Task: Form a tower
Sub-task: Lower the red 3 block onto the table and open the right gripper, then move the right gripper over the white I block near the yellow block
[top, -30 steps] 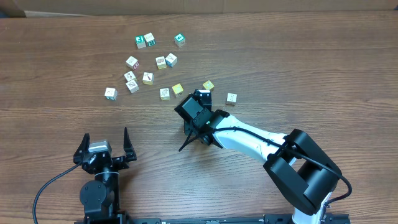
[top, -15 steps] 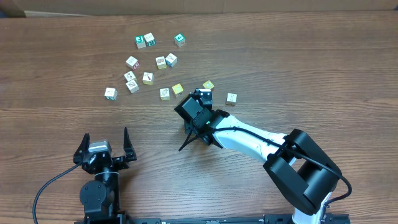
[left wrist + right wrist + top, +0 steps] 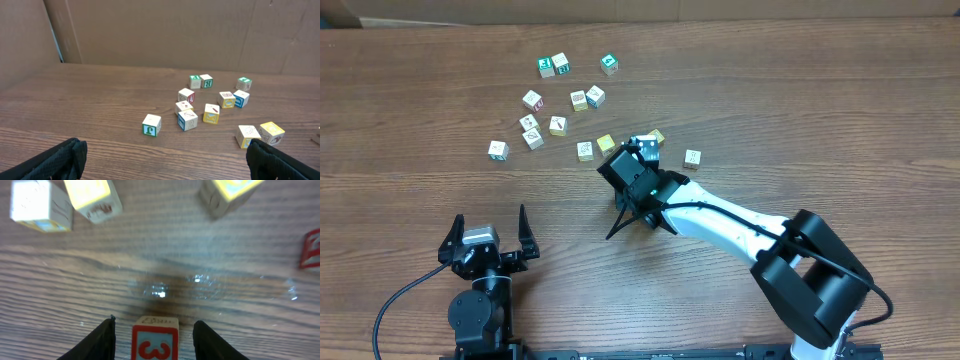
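Observation:
No stack that I could call the tower shows in any view. A small wooden cube with a red 3 [image 3: 155,342] stands upright between the fingers of my right gripper [image 3: 154,330], with a gap on each side, so the gripper is open around it. What lies under the cube is out of view. Overhead, the right gripper [image 3: 640,152] sits mid-table among the loose cubes. My left gripper [image 3: 490,218] rests near the front left edge, open and empty; its fingers [image 3: 55,160] are spread wide.
Just beyond the right gripper lie yellow cubes [image 3: 92,197] [image 3: 230,192], a pale cube [image 3: 40,205] and a red one [image 3: 312,250]. Several more cubes are scattered at the back left [image 3: 560,95]. A plain cube [image 3: 692,157] lies to the right.
The right gripper has edged slightly toward the far side and its jaws stand a little wider round the cube. The left arm has not moved.

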